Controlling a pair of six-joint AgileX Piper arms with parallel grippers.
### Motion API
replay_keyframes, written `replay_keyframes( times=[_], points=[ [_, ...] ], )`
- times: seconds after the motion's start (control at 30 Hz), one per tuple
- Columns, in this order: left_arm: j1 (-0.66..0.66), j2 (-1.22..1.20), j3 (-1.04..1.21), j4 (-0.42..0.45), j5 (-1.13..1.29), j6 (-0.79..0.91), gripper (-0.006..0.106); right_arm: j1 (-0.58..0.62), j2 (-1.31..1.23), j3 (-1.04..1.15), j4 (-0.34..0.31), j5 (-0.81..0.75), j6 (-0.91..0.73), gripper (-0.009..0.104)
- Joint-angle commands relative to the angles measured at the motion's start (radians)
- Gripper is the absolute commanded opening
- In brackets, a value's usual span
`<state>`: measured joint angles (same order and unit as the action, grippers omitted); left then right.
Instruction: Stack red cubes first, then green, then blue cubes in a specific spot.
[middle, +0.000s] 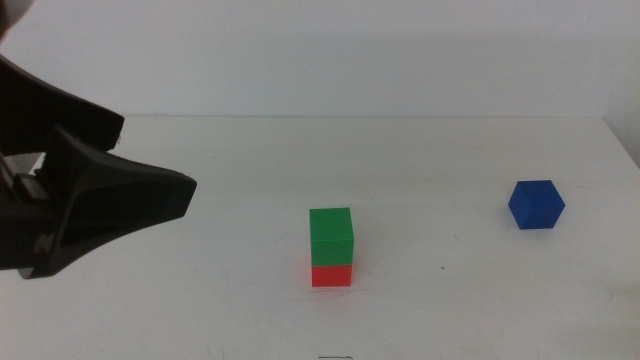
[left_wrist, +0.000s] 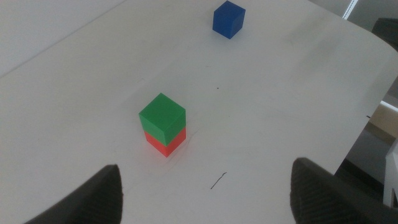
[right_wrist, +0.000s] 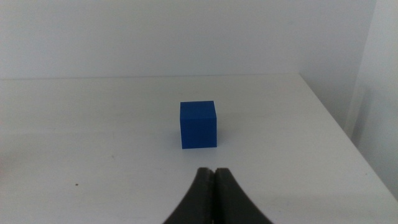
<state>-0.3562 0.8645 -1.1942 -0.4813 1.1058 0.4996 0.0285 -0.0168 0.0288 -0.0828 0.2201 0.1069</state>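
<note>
Green cube (middle: 331, 235) sits on red cube (middle: 331, 274), centre frame. Blue cube (middle: 536, 204) alone, right. Left gripper (left_wrist: 205, 186) jaws apart, empty; its arm cropped at left edge. Right gripper (right_wrist: 214, 175) jaws together, facing blue.

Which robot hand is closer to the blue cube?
Probably the right. The right gripper sits well back from and above the blue cube, pointing at it, fingers shut. The left gripper hangs far off, beyond the green cube.
</note>
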Motion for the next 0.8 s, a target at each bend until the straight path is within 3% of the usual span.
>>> replay_keyframes(
  times=[0.0, 0.13, 0.27, 0.5, 0.57, 0.77],
  points=[
    [-0.001, -0.004, -0.020, -0.044, -0.056, 0.003, 0.090, -0.002, -0.014, -0.018, 0.001, -0.064, -0.005, -0.001],
    [-0.001, -0.004, -0.020, -0.044, -0.056, 0.003, 0.090, -0.002, 0.020, -0.039, 0.083, -0.012, 0.058, -0.001],
    [-0.001, -0.004, -0.020, -0.041, -0.056, 0.003, 0.090, -0.001, 0.170, -0.104, 0.225, 0.038, 0.072, -0.001],
    [-0.001, -0.004, -0.020, -0.040, -0.056, 0.003, 0.090, -0.001, 0.526, -0.362, 0.450, 0.255, -0.017, -0.001],
    [-0.001, -0.004, -0.020, -0.040, -0.056, 0.003, 0.090, -0.001, 0.599, -0.444, 0.494, 0.259, -0.038, -0.001],
    [-0.001, -0.004, -0.020, -0.040, -0.056, 0.003, 0.090, -0.001, 0.742, -0.560, 0.549, 0.230, -0.024, -0.001]
  ],
)
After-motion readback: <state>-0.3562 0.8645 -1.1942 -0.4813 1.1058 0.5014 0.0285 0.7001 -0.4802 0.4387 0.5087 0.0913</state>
